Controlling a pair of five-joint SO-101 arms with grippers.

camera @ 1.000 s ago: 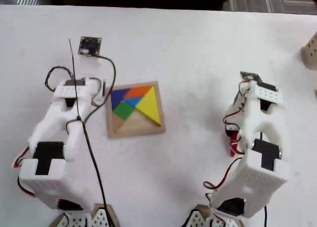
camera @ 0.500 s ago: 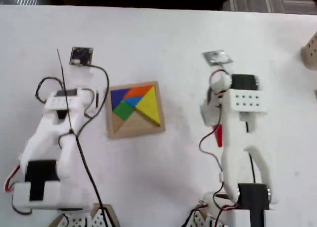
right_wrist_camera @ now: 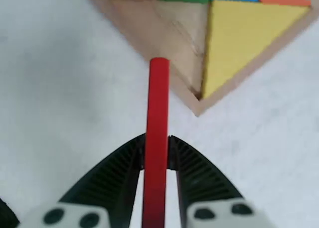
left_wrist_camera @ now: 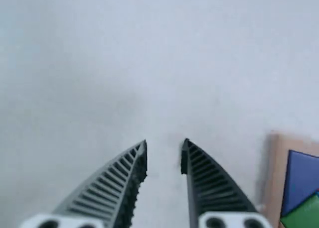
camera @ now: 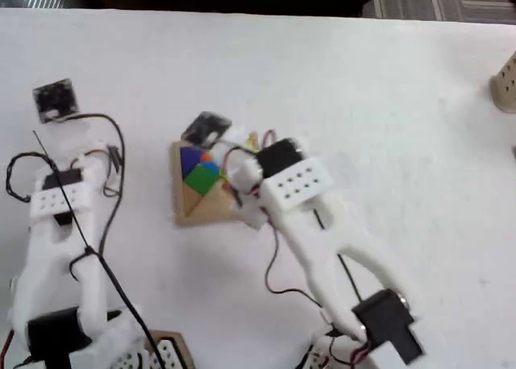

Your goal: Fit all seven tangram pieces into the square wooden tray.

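Observation:
The square wooden tray lies at the table's middle with blue and green pieces showing beside the right arm, which hangs over the tray's right half. In the right wrist view my right gripper is shut on a thin red piece held on edge just short of the tray's bare wooden part, next to the yellow triangle. My left gripper stands slightly open over bare table, to the left of the tray's edge, with nothing between its fingers.
The left arm stands left of the tray, its black cable trailing across the table. A perforated wooden object sits at the right edge. White table stretches behind and to the right of the tray.
The right arm has swung left from the table's right side to above the tray, carrying the red piece. The left arm has drawn away from the tray to the left.

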